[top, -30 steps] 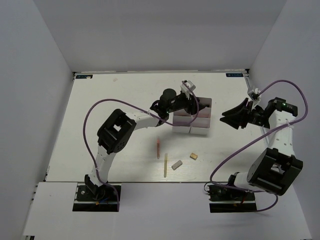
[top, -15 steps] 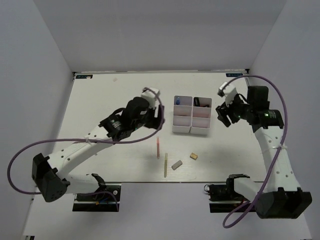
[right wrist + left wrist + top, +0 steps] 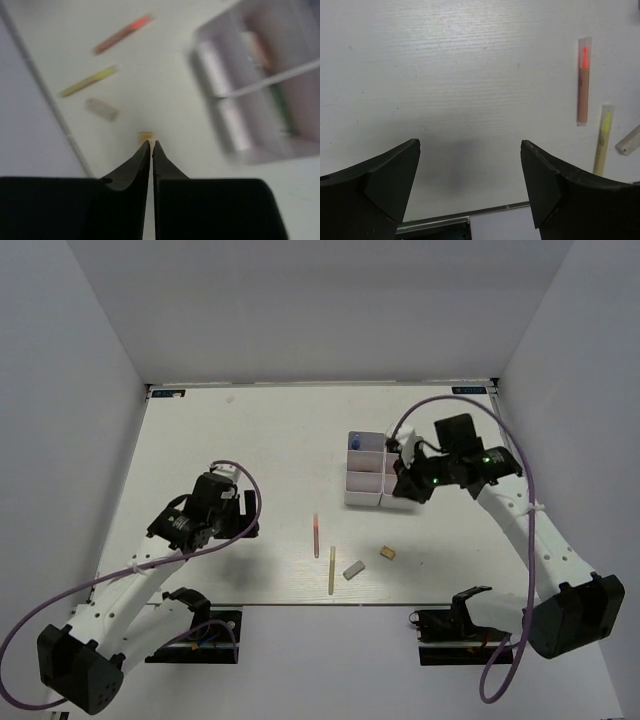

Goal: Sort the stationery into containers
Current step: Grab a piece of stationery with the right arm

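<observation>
My left claw (image 3: 470, 143) is released, its two dark fingers spread wide, and hangs over a bare stretch of the table (image 3: 250, 430) toward the left edge and nearer the near edge than the far one; nothing lies between the fingers. The pink stick (image 3: 583, 80) lies to the right of that claw and well apart from it, lengthwise toward the near edge. The yellow stick (image 3: 602, 142) lies just beside the pink stick's near end, closer to the near edge, roughly parallel to it. The grey eraser (image 3: 353, 569) rests just right of the yellow stick, and the tan eraser (image 3: 387, 552) lies near it, further right; all four pieces lie loose on the table around the middle of the near edge. My right claw (image 3: 151, 145) is clenched, fingertips pressed together with nothing between them. From above, it hovers over the right column of the block of white bins (image 3: 365, 472), which stands right of the table's centre. In the right wrist view the tan eraser appears just beyond the closed tips. A blue-capped tube (image 3: 355, 443) stands in the far-left bin. Pink and green shapes show in other bins, too blurred to name.
</observation>
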Motion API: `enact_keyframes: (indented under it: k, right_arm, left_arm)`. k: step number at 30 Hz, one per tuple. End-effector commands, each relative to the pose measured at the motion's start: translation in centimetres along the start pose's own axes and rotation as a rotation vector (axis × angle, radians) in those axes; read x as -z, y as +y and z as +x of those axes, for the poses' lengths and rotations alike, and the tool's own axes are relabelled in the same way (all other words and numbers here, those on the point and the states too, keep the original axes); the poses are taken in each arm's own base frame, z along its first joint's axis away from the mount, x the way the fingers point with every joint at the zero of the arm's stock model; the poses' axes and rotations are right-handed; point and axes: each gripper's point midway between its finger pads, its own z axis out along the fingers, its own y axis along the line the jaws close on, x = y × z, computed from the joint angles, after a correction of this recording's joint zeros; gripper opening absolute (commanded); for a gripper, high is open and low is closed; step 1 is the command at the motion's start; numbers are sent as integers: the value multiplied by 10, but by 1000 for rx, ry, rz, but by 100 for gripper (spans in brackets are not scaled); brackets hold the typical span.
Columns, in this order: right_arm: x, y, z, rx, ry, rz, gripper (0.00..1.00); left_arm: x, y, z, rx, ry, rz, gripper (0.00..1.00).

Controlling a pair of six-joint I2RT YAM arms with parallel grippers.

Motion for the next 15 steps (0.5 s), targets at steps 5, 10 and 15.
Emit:
enact_keyframes:
  k: [5, 10, 15]
  right_arm:
    - [-21, 127, 57, -186, 125, -451, 44]
    - [-54, 99, 125, -146, 329, -188, 46]
    - [-71, 82, 143, -77, 420, -35, 54]
  left_arm:
    - [-11, -8, 18, 24, 36, 149, 91]
    - [-13, -11, 21, 55, 29, 197, 91]
    - [-14, -7, 20, 78, 17, 204, 91]
